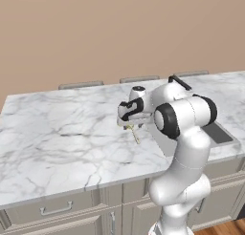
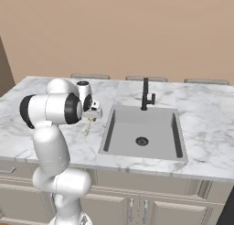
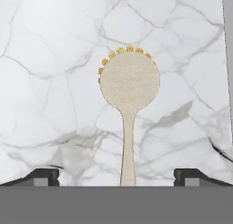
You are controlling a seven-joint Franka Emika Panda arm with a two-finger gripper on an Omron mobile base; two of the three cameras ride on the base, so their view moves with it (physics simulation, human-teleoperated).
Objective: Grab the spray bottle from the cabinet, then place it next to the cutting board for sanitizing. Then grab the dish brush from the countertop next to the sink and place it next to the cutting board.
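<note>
You are on the brush step — the gripper [image 3: 116, 177] hangs with fingers spread wide over the dish brush [image 3: 129, 98] lying flat on the countertop [image 1: 62, 133] beside the sink [image 2: 141, 132] — next, descend straight and close on the handle.

Arm body: glossy white, rounded tubular links, bulbous swelling low on the trunk.
Joints: dark black bands ringing the big cylindrical elbow housing, black end cap facing the camera in both base views.
Wrist: white, with black collar and a small black round cap on top.
Gripper [image 1: 130, 127]: white boxy hand block, greyish underside.
Fingertips [image 3: 43, 176]: two small dark wedge-shaped tips with lighter grey square faces.
Cables, screws, markings: cannot tell.
</note>
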